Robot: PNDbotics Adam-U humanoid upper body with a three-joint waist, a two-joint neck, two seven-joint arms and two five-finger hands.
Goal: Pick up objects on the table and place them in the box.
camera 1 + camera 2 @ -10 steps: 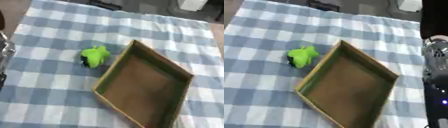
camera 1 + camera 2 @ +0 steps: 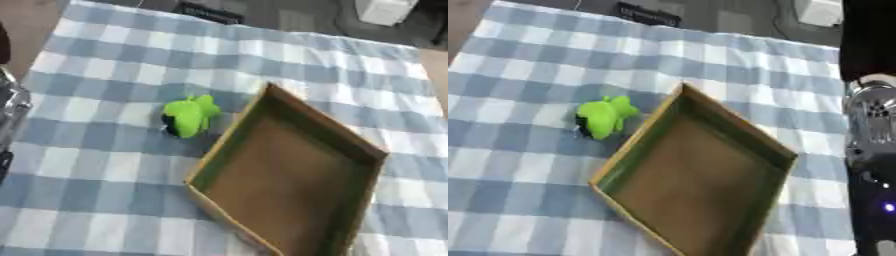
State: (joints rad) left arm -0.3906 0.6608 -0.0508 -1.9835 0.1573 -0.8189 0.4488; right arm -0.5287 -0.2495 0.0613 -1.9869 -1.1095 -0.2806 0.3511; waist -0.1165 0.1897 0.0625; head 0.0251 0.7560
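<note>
Tabletop [image 2: 105,210] under a blue and white checked cloth is carrying just 2 things. A small green toy [image 2: 190,116] with a dark bit on its near side is lying on the cloth, just beside the left wall of the box [image 2: 636,142] but not touching it. The box is brown, open on top and turned at a slant, and nothing is sitting inside it.

No hand is showing yet. Only a bit of the left arm [image 2: 10,112] is peeking in at the left edge, and the right arm [image 2: 874,150] is standing at the right edge, so I cannot tell if the fingers are apart or together.

The toy is on the left, so the left hand looks like the better one to reach. It should be coming down from above and lifting the toy high over the wall. There is lots of open cloth to the left and front of the toy.
</note>
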